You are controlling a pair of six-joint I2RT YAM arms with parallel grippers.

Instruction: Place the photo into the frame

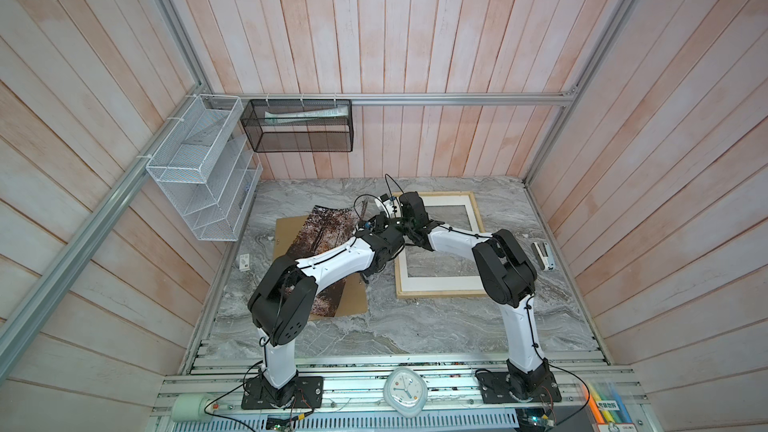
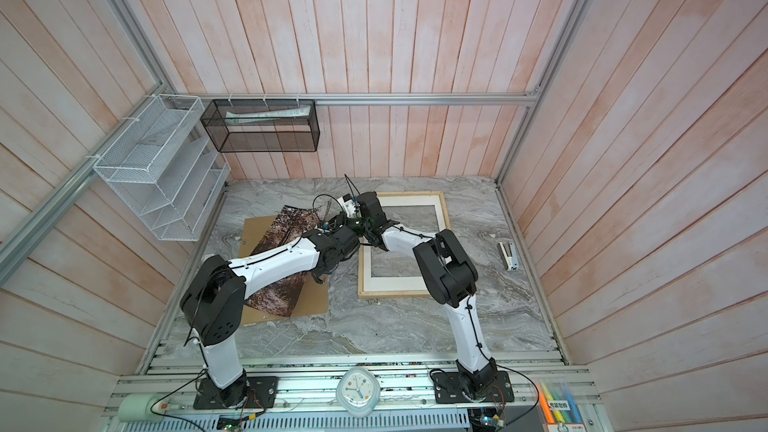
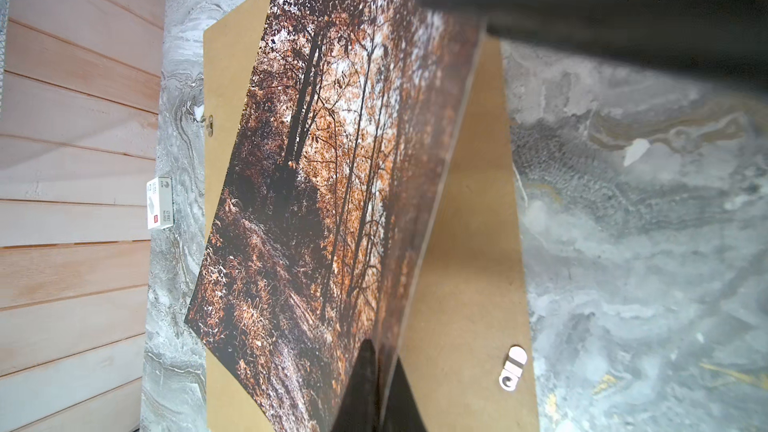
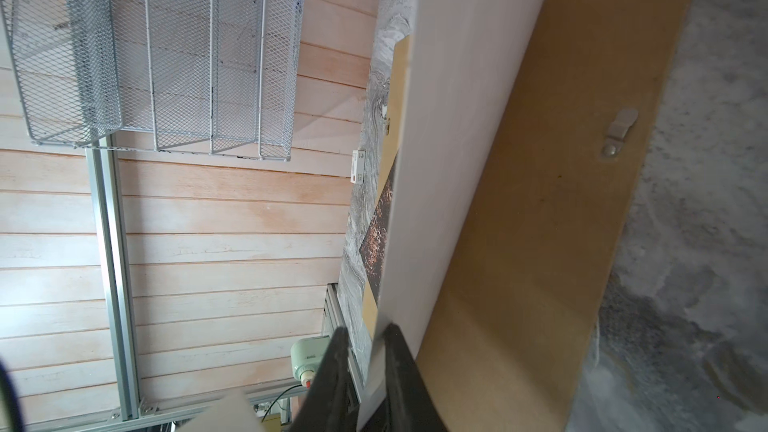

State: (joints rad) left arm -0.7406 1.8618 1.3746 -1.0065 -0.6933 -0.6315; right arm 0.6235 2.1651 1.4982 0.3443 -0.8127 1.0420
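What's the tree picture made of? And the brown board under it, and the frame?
The photo: thin paper or card, probably; it curves, with a white back. The brown board: likely matte fibreboard, plain and flat. The frame: pale unpainted wood, it seems.

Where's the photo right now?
In both top views the photo sits left of centre, tilted up over the brown backing board, left of the frame. The left pincer pinches its raised edge.
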